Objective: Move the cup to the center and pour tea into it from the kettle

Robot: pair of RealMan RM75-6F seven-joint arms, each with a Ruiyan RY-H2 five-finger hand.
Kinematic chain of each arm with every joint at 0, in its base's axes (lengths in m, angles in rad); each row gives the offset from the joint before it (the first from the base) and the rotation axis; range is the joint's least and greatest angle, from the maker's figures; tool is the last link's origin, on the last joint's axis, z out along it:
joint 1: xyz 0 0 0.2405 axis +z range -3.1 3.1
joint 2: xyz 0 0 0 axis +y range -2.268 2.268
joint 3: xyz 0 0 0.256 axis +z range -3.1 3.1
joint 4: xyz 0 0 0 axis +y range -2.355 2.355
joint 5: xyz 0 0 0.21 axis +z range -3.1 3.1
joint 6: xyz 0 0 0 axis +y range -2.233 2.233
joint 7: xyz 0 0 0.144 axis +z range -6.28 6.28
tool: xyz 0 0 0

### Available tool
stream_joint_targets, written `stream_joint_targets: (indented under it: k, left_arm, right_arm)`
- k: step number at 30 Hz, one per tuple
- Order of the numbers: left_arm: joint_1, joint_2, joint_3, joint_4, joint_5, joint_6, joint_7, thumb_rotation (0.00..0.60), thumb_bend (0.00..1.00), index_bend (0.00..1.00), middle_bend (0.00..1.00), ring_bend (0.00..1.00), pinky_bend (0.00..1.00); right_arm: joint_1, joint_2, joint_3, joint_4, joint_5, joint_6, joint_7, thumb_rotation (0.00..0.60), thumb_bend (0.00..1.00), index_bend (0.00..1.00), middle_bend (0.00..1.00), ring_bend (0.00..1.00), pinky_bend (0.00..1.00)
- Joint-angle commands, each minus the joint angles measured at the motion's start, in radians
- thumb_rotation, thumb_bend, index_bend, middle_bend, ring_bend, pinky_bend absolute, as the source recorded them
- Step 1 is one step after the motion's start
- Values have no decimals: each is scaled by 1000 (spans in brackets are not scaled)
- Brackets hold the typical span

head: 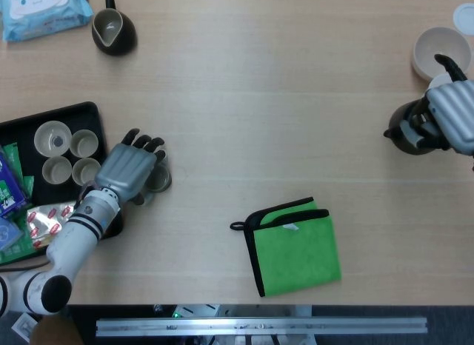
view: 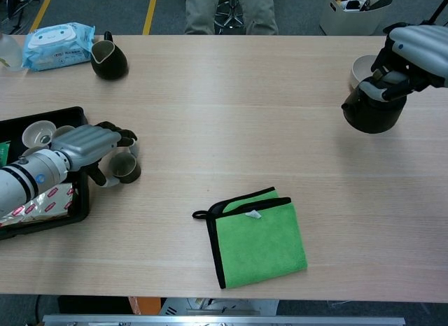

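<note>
Left hand (view: 87, 145) curled around the dark cup (view: 127, 168) at lower left (beside the tray (head: 92, 112)); right hand (view: 413, 52) gripped the kettle (view: 371, 110) at far right — a loose hold could tip the cup sliding centerward.

Both my feeds are bright and evenly lit, light looks overhead and diffuse. No glare on the worktop (head: 244, 101), wood grain reads clean. Shadows are soft and short: a faint one under the kettle (view: 372, 110), another under the left robot hand (view: 87, 145), a thin edge along the cloth (view: 255, 235). Focus is sharp across both views, no motion blur I can see. Chest view bows the far worktop edge slightly.
</note>
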Motion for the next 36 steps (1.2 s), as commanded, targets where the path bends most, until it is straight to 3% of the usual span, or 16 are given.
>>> stream_joint_targets:
  k: [1, 19, 36]
  left_arm:
    - [-2, -7, 0, 9, 6, 0, -4, 600, 281, 350, 151, 117, 16]
    - [-66, -42, -40, -14, -27, -17, 29, 600, 282, 378, 173, 120, 16]
    - [-195, -133, -113, 10, -166, -51, 85, 600, 282, 378, 173, 120, 16]
  right_arm:
    - [-1, 1, 0, 0, 1, 0, -1, 507, 408, 1000, 946, 908, 13]
    - [-5, 8, 1, -2, -2, -1, 7, 518, 408, 1000, 946, 908, 13]
    - [-19, 26, -2, -26, -24, 15, 17, 522, 409, 1000, 946, 908, 13]
